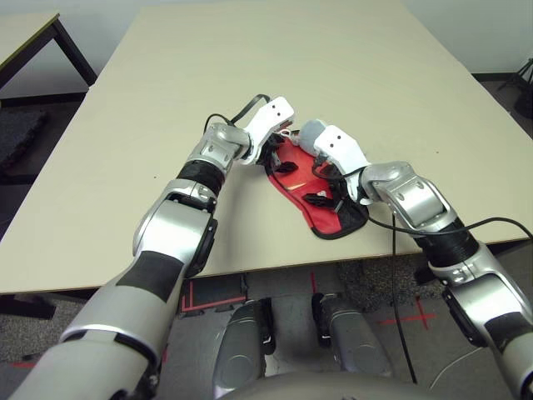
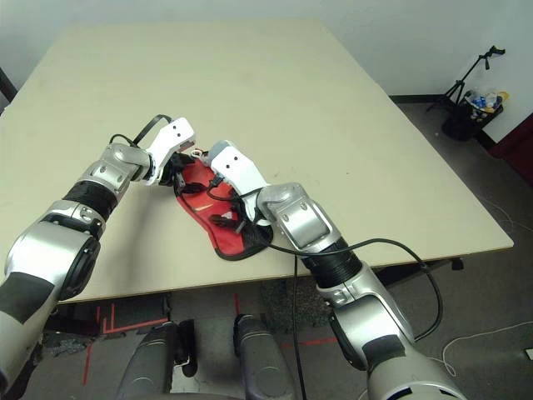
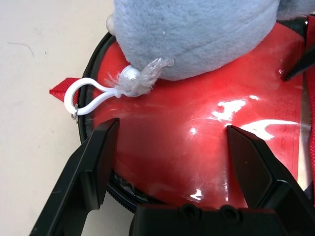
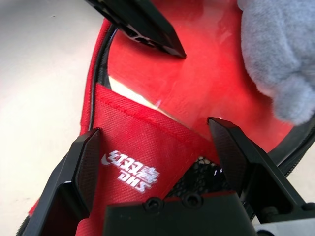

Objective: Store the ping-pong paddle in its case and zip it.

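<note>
Red case (image 1: 321, 200) lies partly hidden under both wide-open tools.

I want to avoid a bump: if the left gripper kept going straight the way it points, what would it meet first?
Probably the glossy red surface of the case, which lies between the open left gripper fingers; the grey fuzzy pouch sits just beyond. Depth is unclear.

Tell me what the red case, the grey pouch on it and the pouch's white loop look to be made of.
Case: seemingly woven or non-woven red fabric with stitched edges, a printed white logo and a black mesh pocket; a glossy clear film seems to cover the red surface inside it, judging by the glare streaks.
Grey pouch: plush, fuzzy nap.
White loop: smooth, probably plastic cord, knotted at the pouch.
</note>
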Robot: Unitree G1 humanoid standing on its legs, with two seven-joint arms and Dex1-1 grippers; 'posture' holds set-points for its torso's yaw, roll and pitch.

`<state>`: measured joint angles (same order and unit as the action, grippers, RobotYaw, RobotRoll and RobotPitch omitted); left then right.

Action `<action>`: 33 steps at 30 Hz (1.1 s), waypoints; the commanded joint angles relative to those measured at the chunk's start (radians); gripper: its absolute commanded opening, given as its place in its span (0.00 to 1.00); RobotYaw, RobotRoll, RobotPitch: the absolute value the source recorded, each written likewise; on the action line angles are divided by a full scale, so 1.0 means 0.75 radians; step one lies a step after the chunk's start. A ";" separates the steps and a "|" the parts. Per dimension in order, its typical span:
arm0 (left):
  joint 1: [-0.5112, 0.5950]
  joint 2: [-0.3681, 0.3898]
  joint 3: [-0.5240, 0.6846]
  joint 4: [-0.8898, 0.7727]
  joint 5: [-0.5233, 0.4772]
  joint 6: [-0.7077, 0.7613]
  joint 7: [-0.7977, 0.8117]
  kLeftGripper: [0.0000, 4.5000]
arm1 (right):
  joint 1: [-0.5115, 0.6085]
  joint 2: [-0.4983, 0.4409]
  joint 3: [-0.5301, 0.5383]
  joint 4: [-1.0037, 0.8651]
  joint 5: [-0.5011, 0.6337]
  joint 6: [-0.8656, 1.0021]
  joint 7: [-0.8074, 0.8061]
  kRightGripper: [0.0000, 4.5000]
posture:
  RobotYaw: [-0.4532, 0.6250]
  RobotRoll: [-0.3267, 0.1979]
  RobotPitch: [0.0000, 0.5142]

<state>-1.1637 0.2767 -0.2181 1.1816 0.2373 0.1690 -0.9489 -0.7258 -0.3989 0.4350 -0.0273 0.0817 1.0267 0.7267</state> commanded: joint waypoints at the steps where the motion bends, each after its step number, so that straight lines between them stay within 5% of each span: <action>1: 0.102 -0.012 -0.094 0.117 0.089 0.084 -0.021 0.99 | 0.007 -0.015 0.026 -0.027 0.034 0.057 0.040 1.00 | 0.32 0.62 0.36; 8: 0.095 -0.021 -0.092 0.111 0.087 0.078 -0.016 0.99 | -0.195 -0.052 -0.138 -0.040 0.071 0.181 -0.002 1.00 | 0.32 0.62 0.37; 16: 0.084 -0.033 -0.089 0.104 0.084 0.065 -0.010 0.99 | -0.426 0.082 -0.387 0.252 0.011 0.021 -0.310 1.00 | 0.31 0.62 0.36; 33: 0.110 -0.060 -0.077 0.088 0.069 0.071 0.011 0.99 | -0.511 0.219 -0.311 0.861 -0.085 -0.267 -0.318 1.00 | 0.33 0.62 0.34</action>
<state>-1.1626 0.2457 -0.2184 1.1747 0.2332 0.1776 -0.9669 -1.0949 -0.2393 0.1830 0.5835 0.0320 0.8471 0.4826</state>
